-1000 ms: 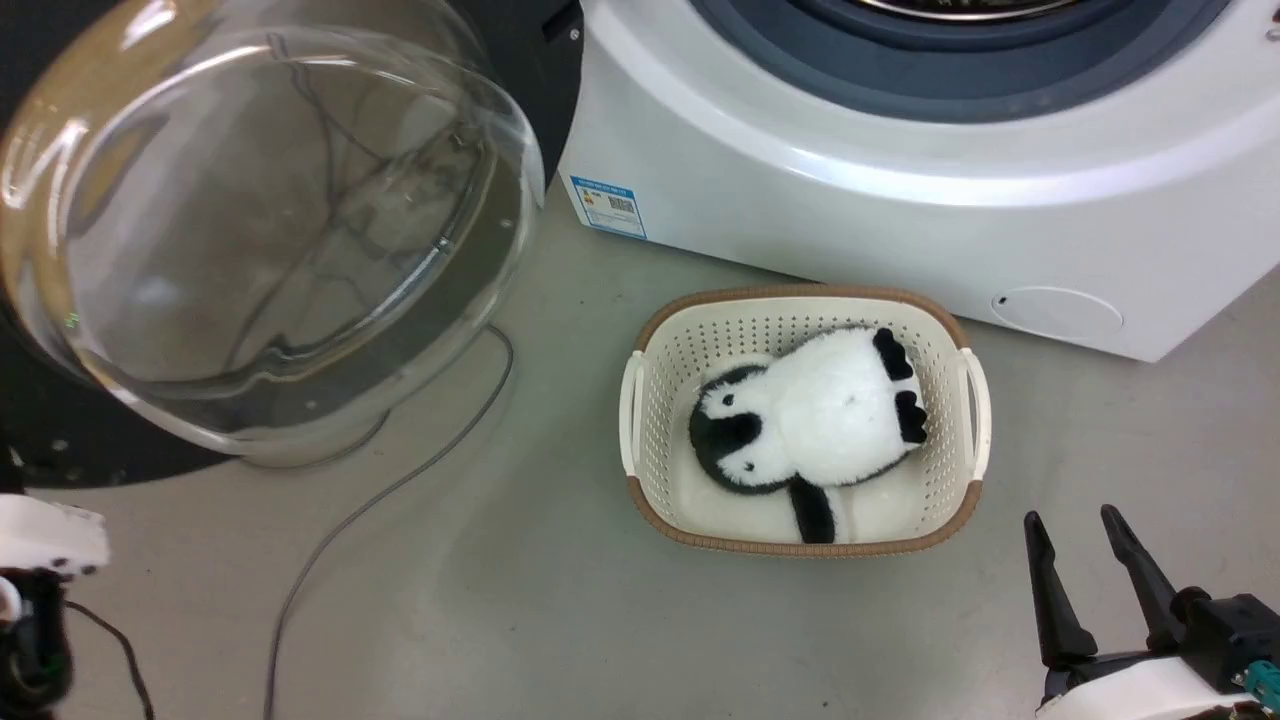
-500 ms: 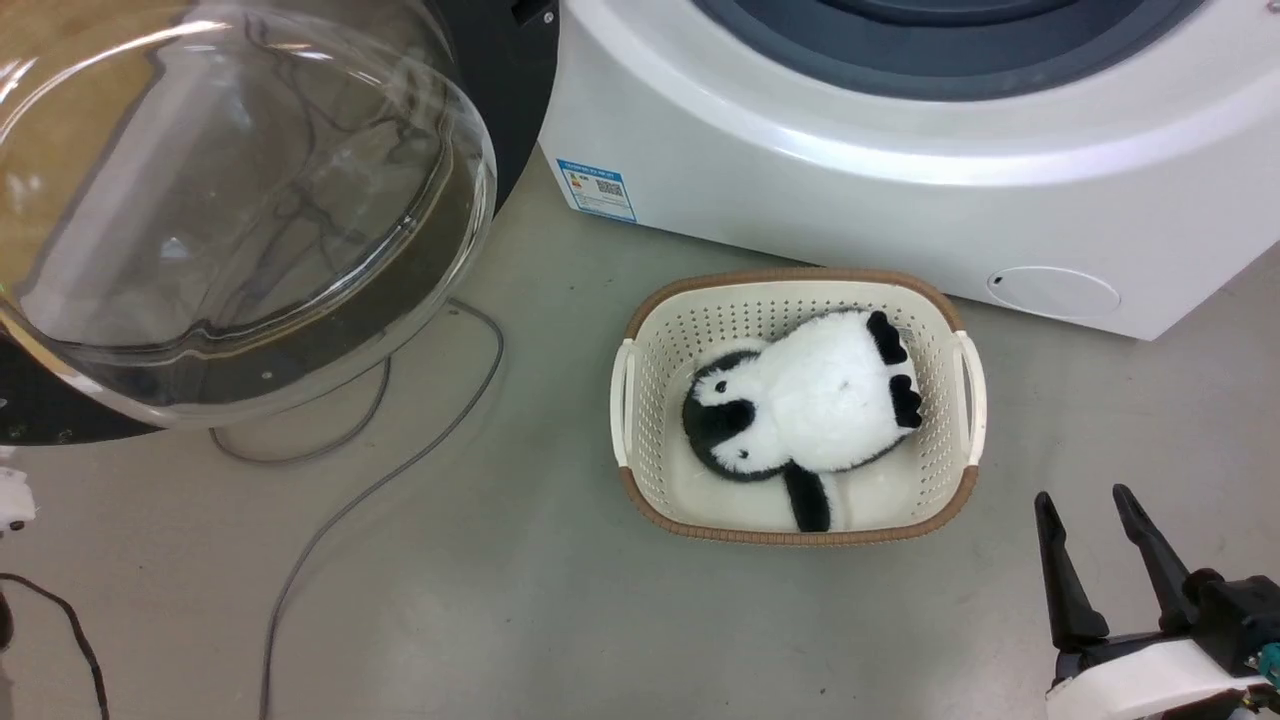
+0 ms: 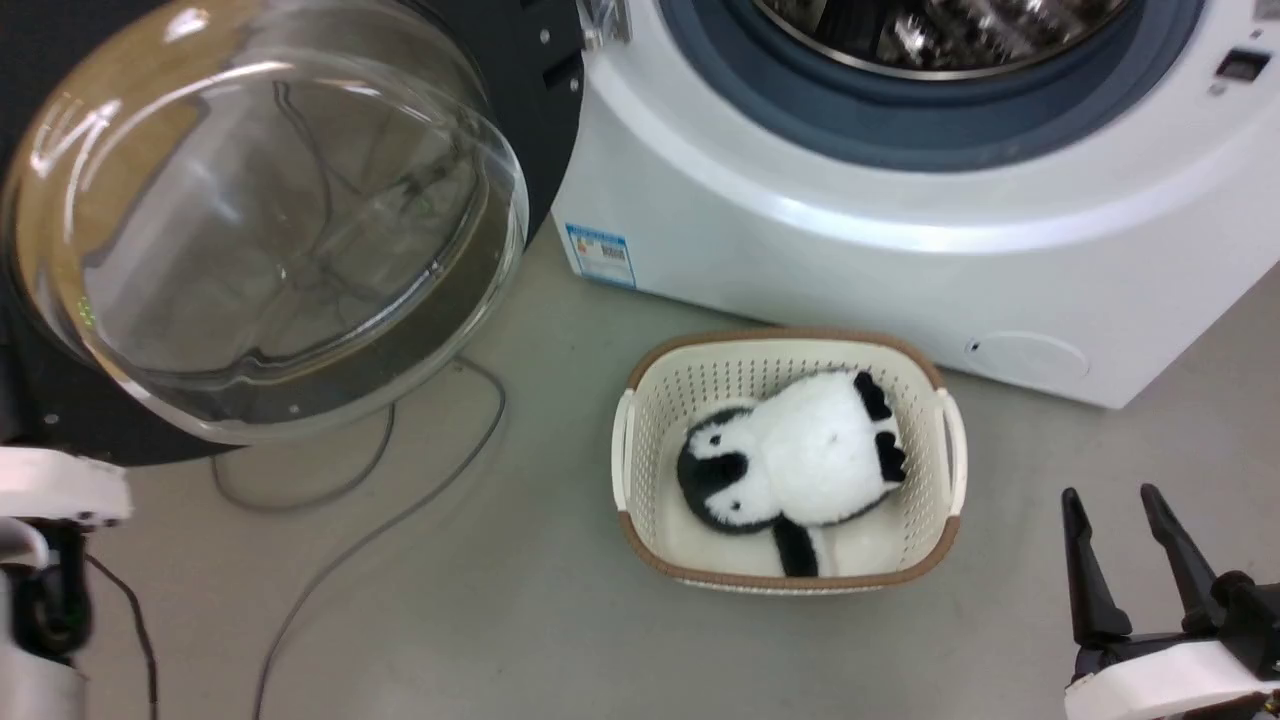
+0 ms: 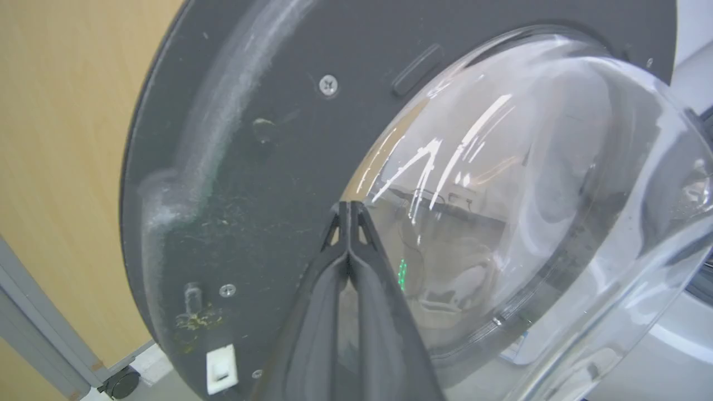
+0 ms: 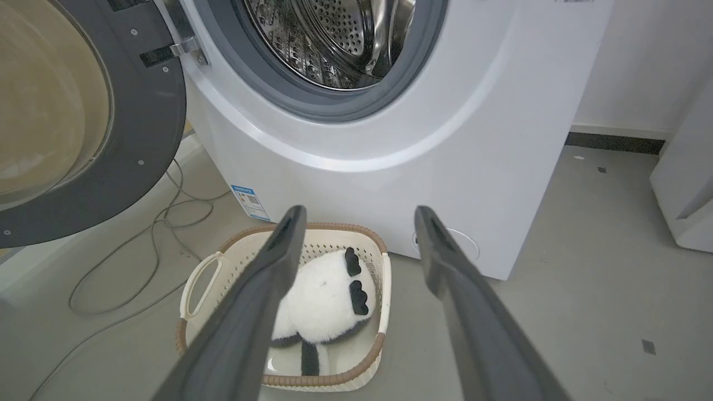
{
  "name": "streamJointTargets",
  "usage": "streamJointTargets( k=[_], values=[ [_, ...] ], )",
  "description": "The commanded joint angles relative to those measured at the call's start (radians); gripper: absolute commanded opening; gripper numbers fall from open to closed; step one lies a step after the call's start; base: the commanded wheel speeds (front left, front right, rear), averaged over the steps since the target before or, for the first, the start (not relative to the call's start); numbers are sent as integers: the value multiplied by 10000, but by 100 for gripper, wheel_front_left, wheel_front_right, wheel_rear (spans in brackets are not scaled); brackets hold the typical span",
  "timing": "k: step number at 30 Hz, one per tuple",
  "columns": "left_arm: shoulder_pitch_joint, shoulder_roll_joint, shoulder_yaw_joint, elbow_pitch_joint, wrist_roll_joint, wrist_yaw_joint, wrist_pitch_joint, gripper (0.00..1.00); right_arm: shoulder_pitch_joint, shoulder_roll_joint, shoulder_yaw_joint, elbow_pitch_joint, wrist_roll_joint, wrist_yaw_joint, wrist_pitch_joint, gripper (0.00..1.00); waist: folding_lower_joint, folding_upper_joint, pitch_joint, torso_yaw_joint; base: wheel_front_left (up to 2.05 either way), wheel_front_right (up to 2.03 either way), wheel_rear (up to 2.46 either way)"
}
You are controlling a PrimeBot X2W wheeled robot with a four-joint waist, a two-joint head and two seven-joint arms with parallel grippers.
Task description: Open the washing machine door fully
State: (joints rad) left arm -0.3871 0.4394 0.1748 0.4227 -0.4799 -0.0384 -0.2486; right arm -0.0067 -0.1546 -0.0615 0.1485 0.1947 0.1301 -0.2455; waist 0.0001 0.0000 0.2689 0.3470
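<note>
Left fingers (image 4: 384, 334), clenched empty, should draw back from the washing machine door (image 4: 234, 167), already swung wide open; right fingers (image 5: 262, 312) released

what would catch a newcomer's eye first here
The door, a big clear glass bowl in a black rim, stands swung open at the head view's upper left, beside the white washer with its steel drum exposed. On the floor in front of the washer sits a cream basket with a black-and-white plush penguin lying in it.
</note>
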Motion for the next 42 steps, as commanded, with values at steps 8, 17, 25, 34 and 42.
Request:
streamJointTargets(
  k=[8,17,25,34,42],
  values=[
    [1320,-754,-861,-1978,441,183,145,0,176,61,-304,-502,16,6,-144,100,-1,0,-1237,-483,0,0,0],
    [2848,-1472,-1889,-3887,878,489,540,0,505,248,-231,-1467,-156,6,-159,100,-1,0,-2076,-1325,0,0,0],
    [3642,-2016,-2596,-4384,1038,610,571,0,941,308,-66,-2016,-200,6,-161,100,-1,0,-2489,-1837,0,0,0],
    [4155,-2297,-3263,-4174,1707,868,251,0,1460,446,-12,-2211,-519,6,-161,100,-1,0,-2773,-2226,0,0,0],
    [4539,-2544,-3471,-3805,1970,1074,7,100,1666,584,-37,-2188,-576,6,-162,100,-1,0,-2837,-2413,0,0,0]
  ],
)
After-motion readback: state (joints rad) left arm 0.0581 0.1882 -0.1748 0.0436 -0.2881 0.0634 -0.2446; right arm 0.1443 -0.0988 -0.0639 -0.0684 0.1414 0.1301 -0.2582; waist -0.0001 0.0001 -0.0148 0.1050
